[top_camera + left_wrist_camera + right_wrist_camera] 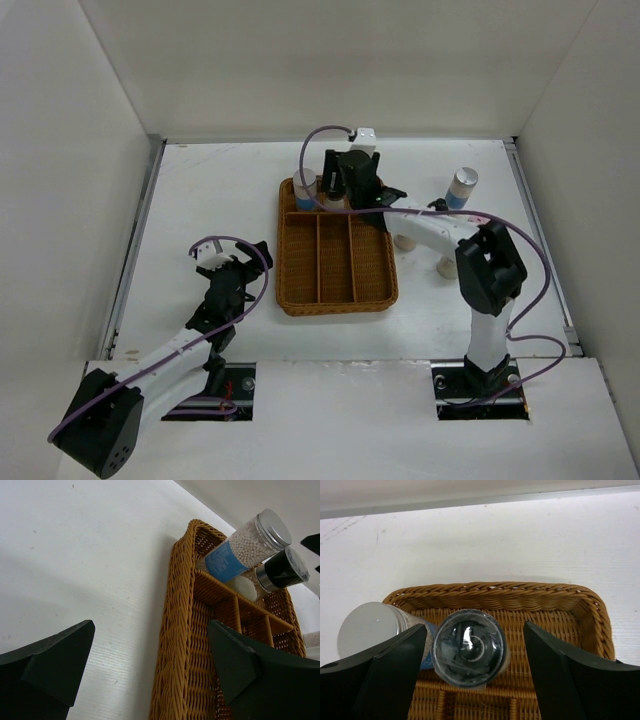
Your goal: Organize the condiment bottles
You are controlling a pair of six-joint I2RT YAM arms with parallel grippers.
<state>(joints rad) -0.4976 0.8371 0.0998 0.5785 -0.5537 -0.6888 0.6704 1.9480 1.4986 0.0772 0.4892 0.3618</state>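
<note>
Dark-capped bottle point(470, 647) stood upright in the far cross-compartment of the wicker tray point(495, 592), just beside a silver-capped bottle point(367, 629) (blue band, white beads). Right gripper point(475, 627) straddled it — jaws partly spread, a gap showing on one side, gripping nothing. Left gripper point(151, 625) hung fully spread and empty by the tray's left wall. Bottle looked light, rigid, smooth-sided — likely slippery; best pinched across the body just under the cap.
</note>
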